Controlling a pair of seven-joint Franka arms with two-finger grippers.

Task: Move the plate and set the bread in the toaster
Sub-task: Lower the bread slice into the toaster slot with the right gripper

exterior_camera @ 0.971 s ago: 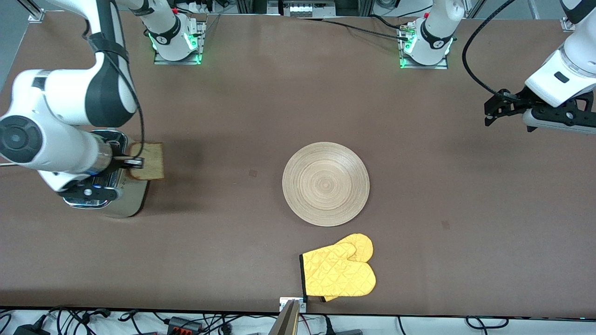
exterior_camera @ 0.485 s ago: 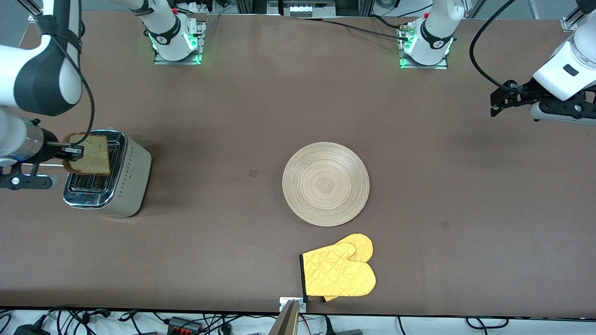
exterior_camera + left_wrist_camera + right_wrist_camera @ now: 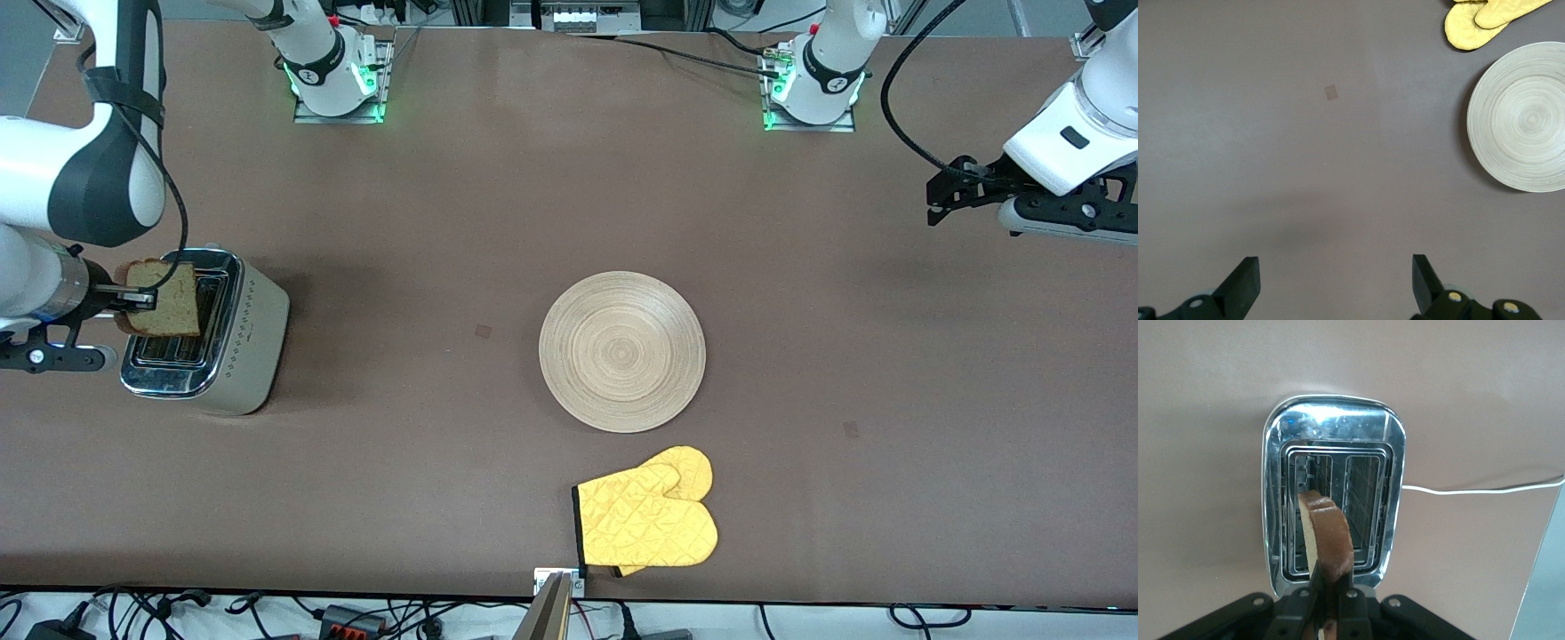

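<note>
Looking down from the front camera, the right gripper (image 3: 147,298) hung over the toaster (image 3: 206,331) at the right arm's end of the table, pinching the bread (image 3: 164,299) by one crust edge so that the slice hung clear over the slots. The toaster's long axis ran roughly toward and away from the front camera, and the slice lay roughly along it. The plate (image 3: 622,351) rested mid-table, empty, with a yellow mitt (image 3: 647,520) nearer the camera, just beside it. The left gripper (image 3: 956,188) waited, spread, over the left arm's end of the table.

Left wrist view: both fingers (image 3: 1245,285) stood wide apart over bare table, holding nothing; the plate (image 3: 1521,117) and mitt (image 3: 1488,17) lay well apart from them.

Right wrist view: the bread (image 3: 1327,535) hung edge-on over the toaster (image 3: 1333,430), over one slot, probably held so in order to drop straight in. It had not yet entered.
</note>
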